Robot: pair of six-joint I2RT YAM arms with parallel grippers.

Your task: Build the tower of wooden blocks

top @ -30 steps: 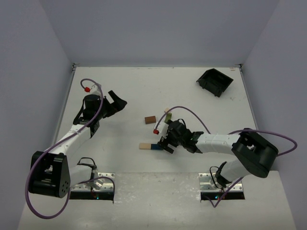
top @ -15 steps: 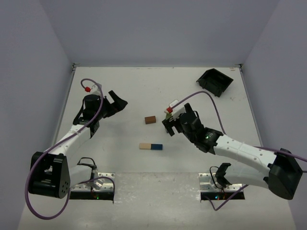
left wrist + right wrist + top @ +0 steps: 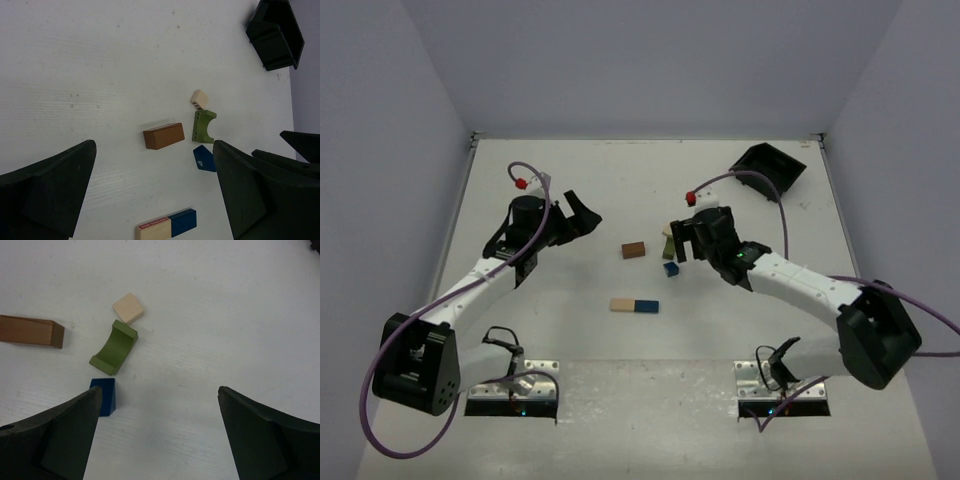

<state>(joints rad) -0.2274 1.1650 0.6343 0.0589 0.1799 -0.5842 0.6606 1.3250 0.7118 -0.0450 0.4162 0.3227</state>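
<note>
- Counting up, six painted pieces lay flat on the white table [image 3: 620,180], each on the tabletop itself: one reddish brown block [image 3: 634,250], one pale tan cube [image 3: 668,230], one olive green arch [image 3: 666,246], one small dark blue block [image 3: 671,268], one tan bar [image 3: 621,304] and one blue bar [image 3: 647,306].
- So the wood block tower was loose parts in the middle of the table, between the two grippers.
- The tan bar and blue bar sat end to end, touching, at 6 o'clock of the reddish brown block and apart from it.
- The cube, arch and small dark blue block ran in a short line from 12 to 6 o'clock, sitting at 3 o'clock of the reddish brown block. The cube was just beside the arch's far end and the small dark blue block near its near end.
- Two grippers were in play. The left gripper [image 3: 578,214] had its fingers spread wide and held nothing, at 9 o'clock of the reddish brown block.
- The right gripper [image 3: 683,243] was also spread wide and empty, at 3 o'clock of the cube-arch-block line and just beside it.
- One black bin [image 3: 767,170] sat at 1 o'clock of the blocks, close to the far right corner and well apart from them.
- Grey walls [image 3: 380,150] closed the left, far and right edges, and every block lay well away from them.
- Bare tabletop ran from the blocks to the far edge at 12 o'clock, and from the two bars to the near edge at 6 o'clock.
</note>
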